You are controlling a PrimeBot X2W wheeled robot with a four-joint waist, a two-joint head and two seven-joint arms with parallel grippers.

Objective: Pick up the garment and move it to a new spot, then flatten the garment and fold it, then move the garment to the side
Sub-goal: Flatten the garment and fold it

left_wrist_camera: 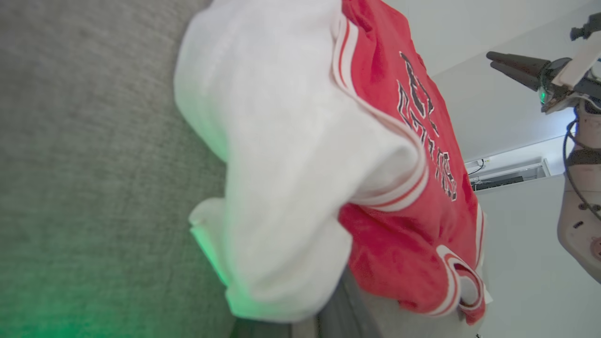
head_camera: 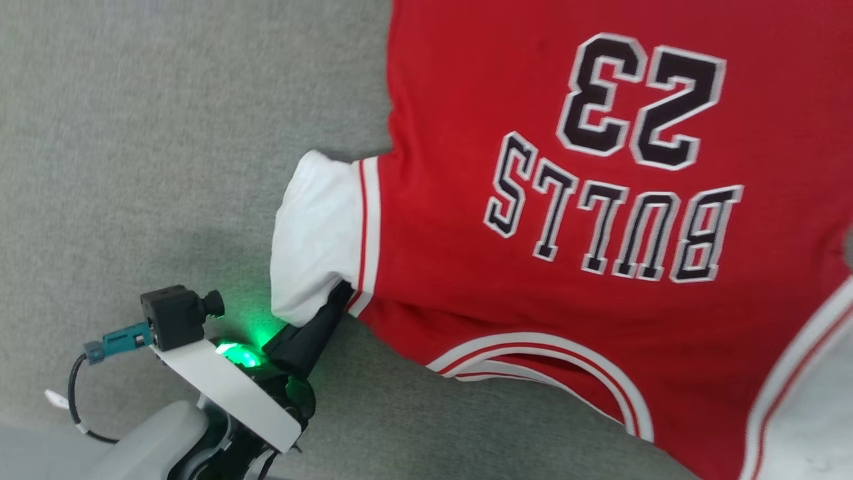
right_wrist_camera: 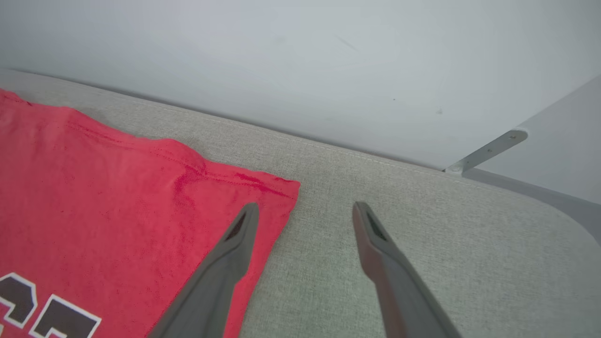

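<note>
Both fingertips hidden in its white fold, left gripper (head_camera: 338, 297) clamps the garment (head_camera: 453, 253); right gripper (right_wrist_camera: 305, 209) stands spread.

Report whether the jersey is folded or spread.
Mostly spread: the jersey shows its whole number and lettering; one white sleeve is at the left gripper.

Garment (left_wrist_camera: 389, 234) right up in the lens — white sleeve bulging in front of the red, black lettering partly showing. Gray table (left_wrist_camera: 94, 164) beside it glows green low down, right gripper (left_wrist_camera: 489, 60) at upper right.
</note>
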